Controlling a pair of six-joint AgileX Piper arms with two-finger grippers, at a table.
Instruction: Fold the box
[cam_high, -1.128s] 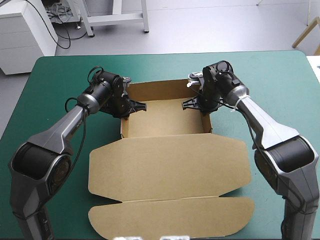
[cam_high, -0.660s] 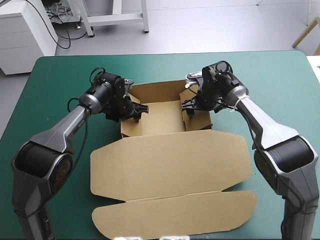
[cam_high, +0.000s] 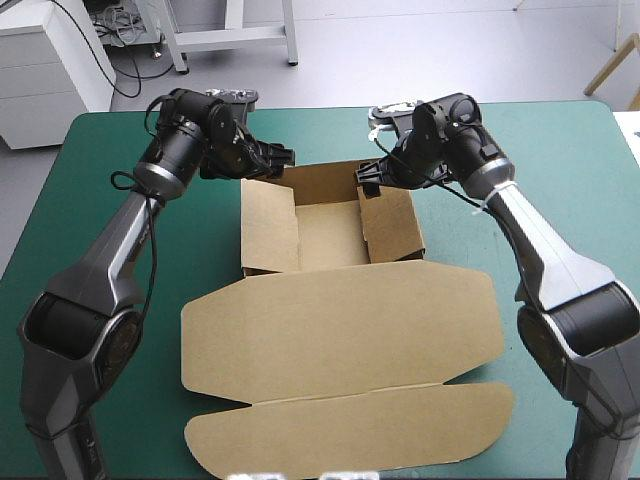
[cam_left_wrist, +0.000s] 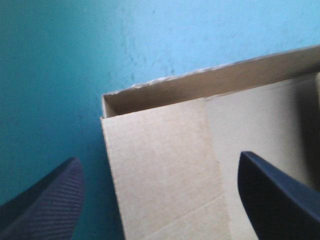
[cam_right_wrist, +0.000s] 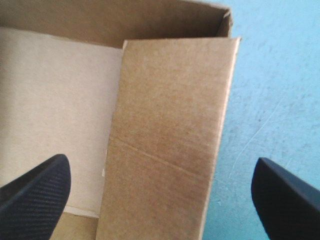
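Nearest the robot, the lid (cam_high: 340, 320) of the brown box (cam_high: 300, 300) lies flat on the teal-green table (cam_high: 100, 200), with its rounded tuck flap (cam_high: 350, 430) toward the near edge. Beyond the lid, roughly at the table's middle, the tray (cam_high: 330, 235) stands with its walls raised. The left side panel (cam_high: 268, 225) and the right side panel (cam_high: 392, 222) both lean inward over the tray's floor. Farther on, the left claw (cam_high: 276, 156) hovers above the tray's far left corner. The right claw (cam_high: 368, 180) hovers above its far right corner. In each wrist view the claw's black fingers (cam_left_wrist: 45, 205) stand wide apart, gripping nothing, with a side panel below and ahead of them. The tray's back wall (cam_high: 325, 180) runs between the two claws, and bare table lies beyond it.
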